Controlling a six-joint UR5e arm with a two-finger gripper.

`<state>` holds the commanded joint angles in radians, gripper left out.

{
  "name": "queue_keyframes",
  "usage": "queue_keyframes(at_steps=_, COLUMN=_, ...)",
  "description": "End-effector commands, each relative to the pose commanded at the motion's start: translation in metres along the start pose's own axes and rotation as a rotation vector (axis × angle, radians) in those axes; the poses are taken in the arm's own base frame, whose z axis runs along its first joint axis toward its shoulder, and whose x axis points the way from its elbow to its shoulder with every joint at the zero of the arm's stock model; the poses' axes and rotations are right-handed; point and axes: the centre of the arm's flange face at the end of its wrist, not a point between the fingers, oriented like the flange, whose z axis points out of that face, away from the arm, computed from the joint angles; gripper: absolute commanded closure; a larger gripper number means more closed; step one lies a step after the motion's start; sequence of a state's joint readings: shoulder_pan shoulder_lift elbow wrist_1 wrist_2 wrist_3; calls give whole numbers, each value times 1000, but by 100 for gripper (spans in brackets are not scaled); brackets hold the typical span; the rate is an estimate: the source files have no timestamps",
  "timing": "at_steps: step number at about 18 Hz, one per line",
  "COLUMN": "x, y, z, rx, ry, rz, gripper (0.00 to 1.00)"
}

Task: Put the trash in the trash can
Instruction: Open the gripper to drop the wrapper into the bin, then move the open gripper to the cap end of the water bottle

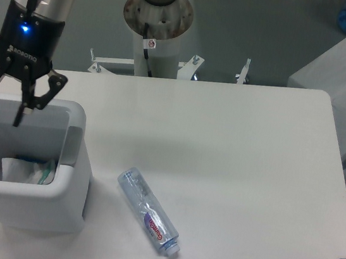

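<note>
Cool, even light is falling from overhead, washing the table (222,142) in a pale blue-white tone. Shadows are staying soft: a faint one is lying across the tabletop right of the bin (65,173), and a darker band is running along the bin's right wall. The bottle (148,212) is catching small bright glints. A blue lamp is glowing on the gripper (2,107) body. The whole picture is looking slightly soft and grainy, with the background dimmer.

the crumpled wrapper (27,170) lies inside the white trash can (56,194) at the table's left. the clear bottle (148,211) with its purple-red label lies flat, diagonal, near the can.
</note>
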<state>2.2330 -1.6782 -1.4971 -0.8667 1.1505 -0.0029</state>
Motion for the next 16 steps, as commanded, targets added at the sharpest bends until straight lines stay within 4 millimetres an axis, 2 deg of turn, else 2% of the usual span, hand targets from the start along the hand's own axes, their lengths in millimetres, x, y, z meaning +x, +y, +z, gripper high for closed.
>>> queue_keyframes(at_steps=3, x=-74, y=-13, z=-12, rx=30, ry=-73, rz=-110, gripper=0)
queue_keyframes(at_steps=6, x=-137, y=-18, z=6, rx=14, ry=-118, rz=-184, gripper=0)
queue_keyframes(at_steps=10, x=-190, y=-24, z=42, rx=-23, ry=-140, rz=-235, gripper=0)
queue_keyframes(at_steps=16, x=-251, y=-21, z=117, rx=-109, ry=-215, rz=-277, gripper=0)
